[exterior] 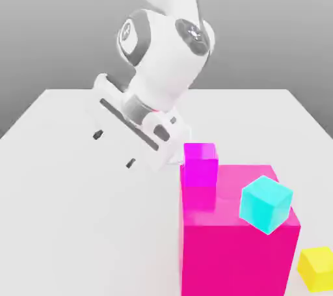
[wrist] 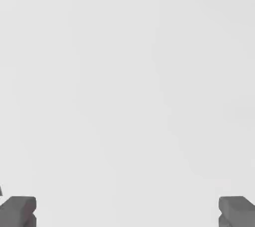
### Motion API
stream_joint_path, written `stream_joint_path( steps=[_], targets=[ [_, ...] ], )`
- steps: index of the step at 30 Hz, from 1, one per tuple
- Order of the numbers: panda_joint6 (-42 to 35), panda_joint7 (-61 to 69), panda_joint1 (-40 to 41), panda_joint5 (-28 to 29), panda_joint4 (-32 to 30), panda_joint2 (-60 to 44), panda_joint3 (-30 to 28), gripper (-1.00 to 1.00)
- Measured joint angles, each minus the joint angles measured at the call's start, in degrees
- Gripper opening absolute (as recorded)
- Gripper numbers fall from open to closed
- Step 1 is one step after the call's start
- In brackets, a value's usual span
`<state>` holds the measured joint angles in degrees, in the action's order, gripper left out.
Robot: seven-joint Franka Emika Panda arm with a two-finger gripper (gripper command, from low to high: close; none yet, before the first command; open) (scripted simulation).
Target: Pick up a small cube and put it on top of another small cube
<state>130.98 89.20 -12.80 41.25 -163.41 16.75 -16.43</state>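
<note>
Pink block [exterior: 237, 249] nearest me; my claw [exterior: 114, 149] spread wide, empty, hovering w/ bare table [exterior: 65, 210] beneath it.

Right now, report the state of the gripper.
Gripper: open, fingers spread wide with nothing between them; it hangs over the bare white table, holding nothing.

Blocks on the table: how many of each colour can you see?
Big pink block: 1
Small magenta cube: 1
Small cyan cube: 1
Small yellow cube: 1
Total: 4 blocks
</note>
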Motion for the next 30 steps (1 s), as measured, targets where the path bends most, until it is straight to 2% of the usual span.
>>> stream_joint_path(
  steps=[7,10,13,18,30],
  targets=[
    [17.8,18.2,-9.4,-15.7,-1.3,-7.3,-2.5,1.00],
    [24.9,27.4,-14.1,-24.7,-1.9,-10.5,-3.4,1.00],
    [31.3,38.4,-18.8,-36.2,-2.5,-13.6,-3.0,1.00],
    [31.8,46.3,-20.1,-41.3,-1.5,-17.2,-2.6,1.00],
    [29.9,52.4,-19.3,-49.1,0.9,-26.0,1.4,1.00]
  ],
)
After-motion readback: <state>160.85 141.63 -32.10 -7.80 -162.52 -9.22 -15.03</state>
